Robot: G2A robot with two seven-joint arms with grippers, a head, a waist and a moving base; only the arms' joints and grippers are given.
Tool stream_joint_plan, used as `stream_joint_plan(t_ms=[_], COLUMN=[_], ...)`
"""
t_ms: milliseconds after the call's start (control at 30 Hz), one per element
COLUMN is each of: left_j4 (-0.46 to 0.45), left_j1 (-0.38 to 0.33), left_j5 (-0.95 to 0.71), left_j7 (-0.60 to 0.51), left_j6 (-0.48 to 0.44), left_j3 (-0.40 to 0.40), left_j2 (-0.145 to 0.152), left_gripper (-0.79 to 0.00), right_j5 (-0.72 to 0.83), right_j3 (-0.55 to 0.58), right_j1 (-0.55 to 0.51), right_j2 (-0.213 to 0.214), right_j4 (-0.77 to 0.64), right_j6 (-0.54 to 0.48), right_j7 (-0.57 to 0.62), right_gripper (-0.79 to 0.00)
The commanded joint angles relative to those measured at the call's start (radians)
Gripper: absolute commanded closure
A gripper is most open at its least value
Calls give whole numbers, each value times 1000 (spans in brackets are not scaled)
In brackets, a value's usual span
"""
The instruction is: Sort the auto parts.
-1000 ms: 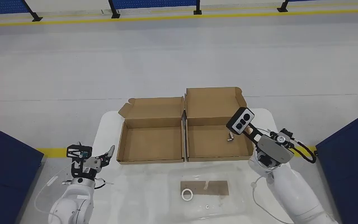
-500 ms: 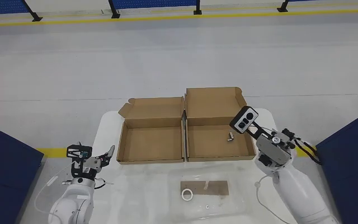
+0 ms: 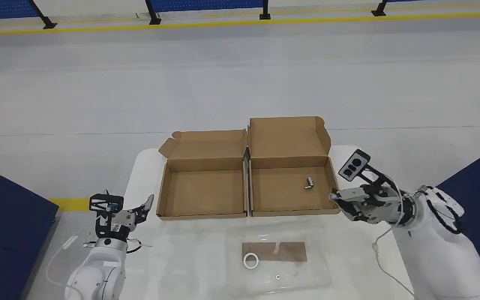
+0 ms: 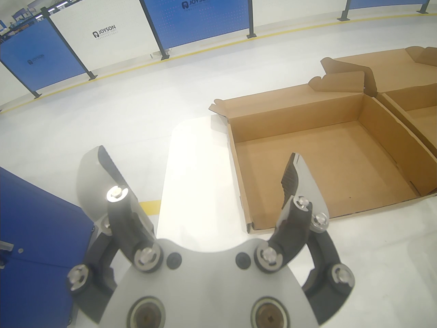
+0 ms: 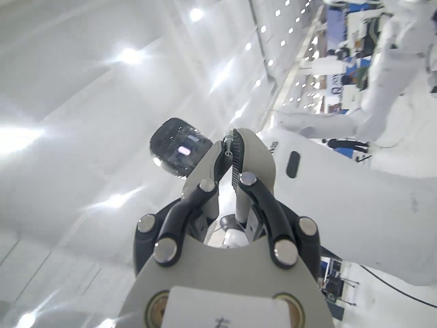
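Two open cardboard boxes stand side by side on the white table. The left box [image 3: 202, 187] [image 4: 324, 151] is empty. A small metal part [image 3: 308, 181] lies in the right box [image 3: 281, 191]. Nearer the front, a clear plastic bag [image 3: 300, 271] holds a white ring [image 3: 250, 260], a brown card [image 3: 274, 251] and a tiny part [image 3: 278, 277]. My left gripper [image 4: 198, 158] [image 3: 129, 212] stands open and holds nothing, at the table's left edge short of the left box. My right gripper [image 5: 228, 145] [image 3: 335, 196] is by the right box's front right corner, tilted upward, shut on a small screw-like piece.
Both box lids [image 3: 285, 137] are folded back away from me. Blue panels [image 3: 19, 225] flank the table on either side. The white tabletop [image 3: 187, 251] between the boxes and the bag is bare.
My right arm has come down a little by the right box's right front corner, and its wrist has turned upward. The left arm has stayed still.
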Motion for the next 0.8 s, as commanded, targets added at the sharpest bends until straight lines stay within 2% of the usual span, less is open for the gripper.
stream_joint_plan(t_ms=[0, 233, 300, 567, 700, 767], left_j4=[0, 0, 0, 0, 0, 0], left_j1=[0, 0, 0, 0, 0, 0], left_j5=[0, 0, 0, 0, 0, 0], left_j7=[0, 0, 0, 0, 0, 0], left_j6=[0, 0, 0, 0, 0, 0], left_j3=[0, 0, 0, 0, 0, 0], left_j2=[0, 0, 0, 0, 0, 0], left_gripper=[-785, -785, -785, -785, -785, -785], right_j5=[-9, -9, -104, -489, -632, -634], right_j3=[4, 4, 8, 59, 56, 49], right_j1=[-1, -1, -4, 34, 56, 64], right_j2=[2, 2, 7, 44, 57, 59], right_j4=[-1, -1, -20, 16, 52, 69], right_j6=[-1, -1, -21, 9, 24, 32], right_j7=[1, 1, -49, -134, -185, -179], right_gripper=[0, 0, 0, 0, 0, 0])
